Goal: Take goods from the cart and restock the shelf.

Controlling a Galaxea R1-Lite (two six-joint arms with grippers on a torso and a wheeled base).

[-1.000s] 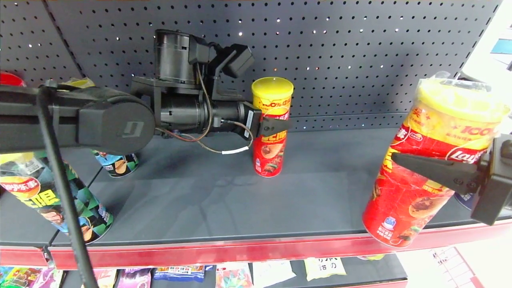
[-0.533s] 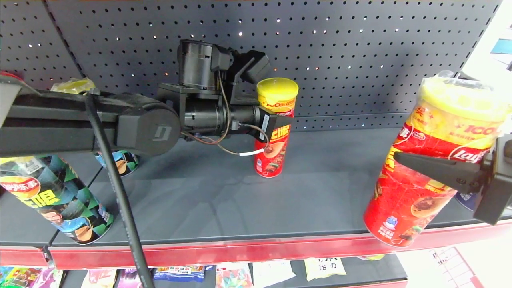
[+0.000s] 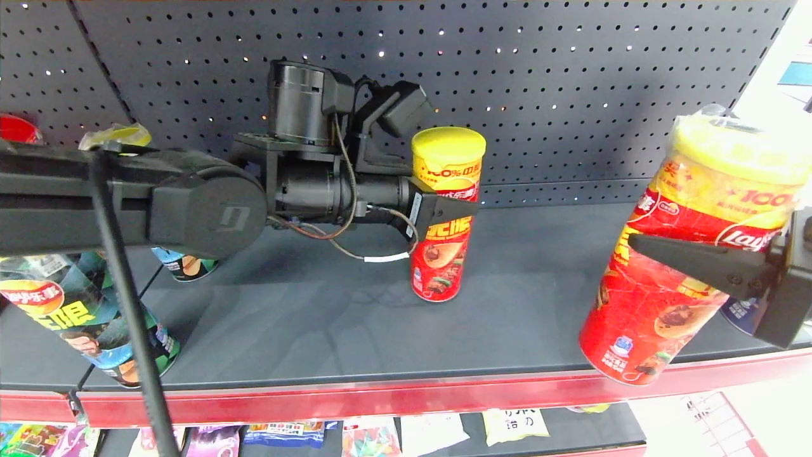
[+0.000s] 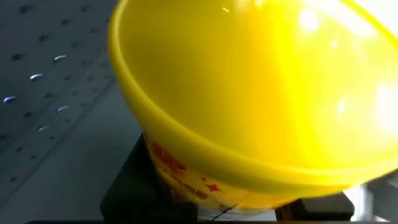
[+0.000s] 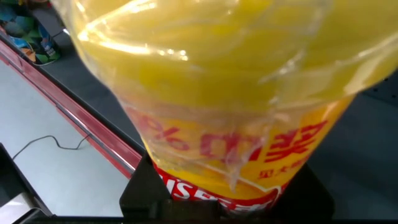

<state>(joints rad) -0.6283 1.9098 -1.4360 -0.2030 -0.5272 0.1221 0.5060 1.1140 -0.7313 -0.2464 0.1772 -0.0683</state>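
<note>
chip can (image 3: 445,257) upright mid shelf (image 3: 304,330), left jaws clamped on it

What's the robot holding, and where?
Left gripper holds a red chip can by its upper side; right gripper holds another can by its middle.
</note>
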